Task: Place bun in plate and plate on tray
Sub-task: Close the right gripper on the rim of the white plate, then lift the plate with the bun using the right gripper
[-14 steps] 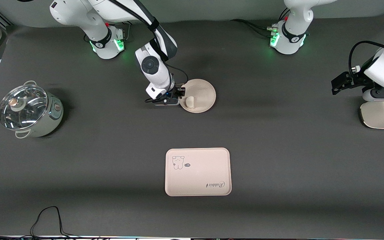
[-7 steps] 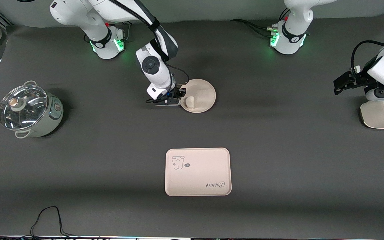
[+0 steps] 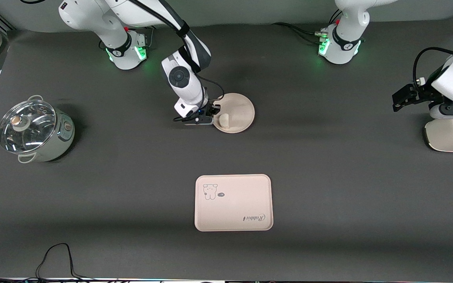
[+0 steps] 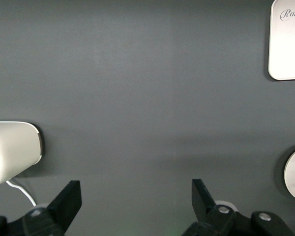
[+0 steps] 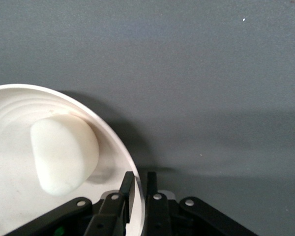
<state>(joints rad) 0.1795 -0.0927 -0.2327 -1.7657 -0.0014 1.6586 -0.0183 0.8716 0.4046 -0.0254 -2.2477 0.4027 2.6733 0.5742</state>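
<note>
Bun point(image 5: 64, 156) flat-edge-up in plate point(image 3: 242, 112), rim between right hand point(image 5: 137, 184) fingers.

Landmark: the plate point(image 3: 237, 111), set mid-table.
Bun point(image 3: 223, 119): lain in the plate, on the part toward the right arm's end and nearer the front camera.
Right gripper point(image 5: 137, 189): placed at the plate's rim on the side toward the right arm's end, one finger inside the rim and one outside.
Tray point(image 3: 233, 202): laid nearer the front camera than the plate, well apart from it.
Pot point(image 3: 34, 129): stood well apart from the plate, toward the right arm's end.
Left gripper point(image 3: 401, 99): held well apart from the plate, over the left arm's end.
</note>
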